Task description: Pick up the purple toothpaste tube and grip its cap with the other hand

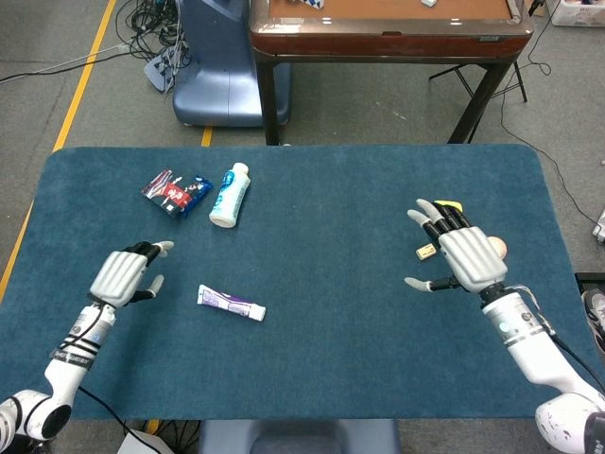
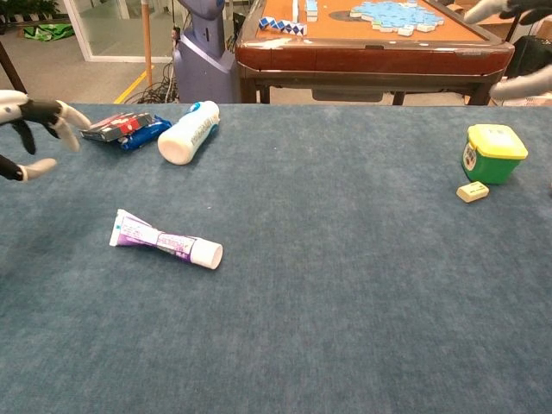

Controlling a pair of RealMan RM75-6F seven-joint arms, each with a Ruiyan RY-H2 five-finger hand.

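The purple toothpaste tube [image 1: 231,303] [image 2: 165,241] lies flat on the blue table, its white cap pointing right and towards the front. Nothing touches it. My left hand [image 1: 126,273] [image 2: 30,131] hovers well to the left of the tube, fingers apart and empty. My right hand [image 1: 459,255] is far to the right, over the table near the green box, fingers spread and empty; in the chest view only its fingertips [image 2: 517,52] show at the top right edge.
A white bottle [image 1: 229,195] [image 2: 188,131] and a red-blue packet [image 1: 175,191] [image 2: 125,128] lie at the back left. A green-yellow box [image 2: 492,153], a small eraser [image 1: 426,251] [image 2: 472,191] and a pink ball [image 1: 496,247] sit at the right.
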